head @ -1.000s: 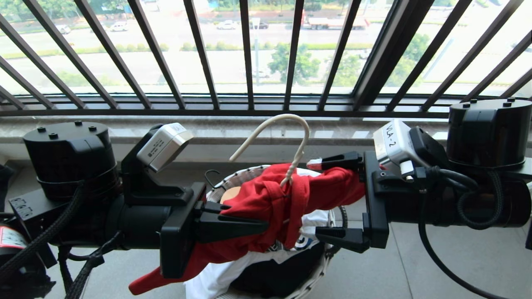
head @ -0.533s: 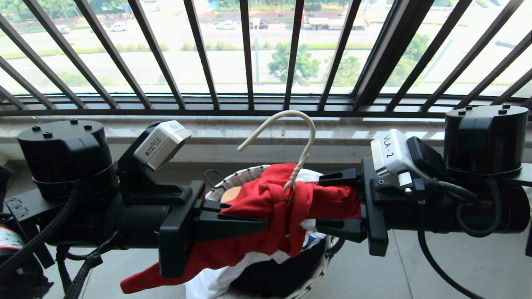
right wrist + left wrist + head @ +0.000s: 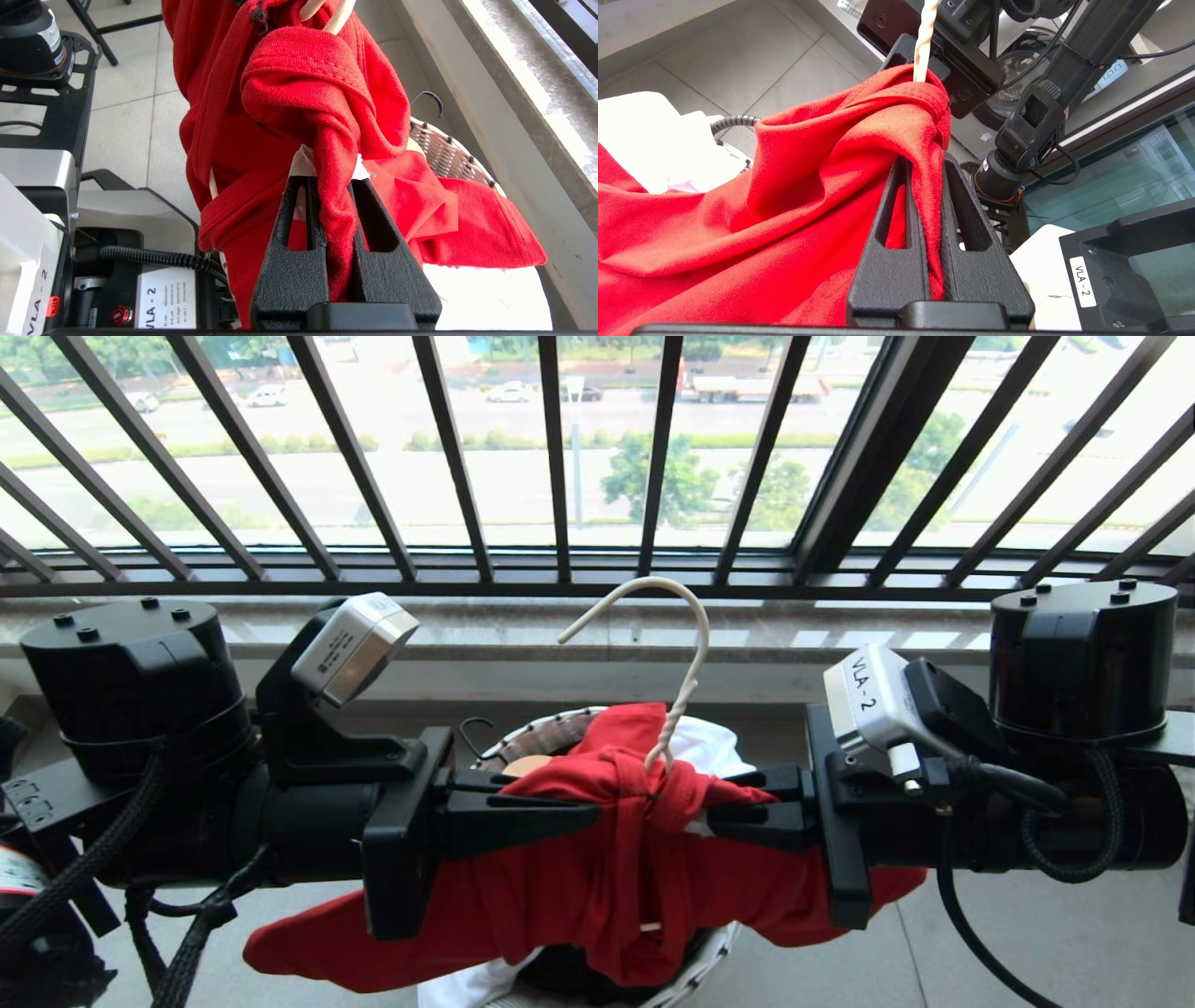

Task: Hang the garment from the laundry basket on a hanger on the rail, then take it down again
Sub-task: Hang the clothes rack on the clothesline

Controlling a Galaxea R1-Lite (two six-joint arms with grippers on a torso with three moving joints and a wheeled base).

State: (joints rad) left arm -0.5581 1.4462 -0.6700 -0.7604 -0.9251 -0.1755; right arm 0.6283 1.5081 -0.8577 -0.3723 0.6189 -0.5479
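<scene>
The red garment hangs bunched on the cream wire hanger, whose hook stands up between my two grippers. From the left, my left gripper is shut on a fold of the garment near the hanger's twisted stem. From the right, my right gripper is shut on another fold of the garment. Cloth fills the gap between both pairs of fingers. The laundry basket sits just below, mostly hidden by the red cloth; its woven rim shows. The rail is out of view.
A black balustrade and a stone ledge run close behind the basket. White cloth and dark cloth lie in the basket, and a small dark hook pokes up at its rim. Grey tiled floor lies to the right.
My right gripper has gone from wide open around the garment's right side to shut on it. The red cloth now hangs lower and wider over the basket. The left gripper kept its hold.
</scene>
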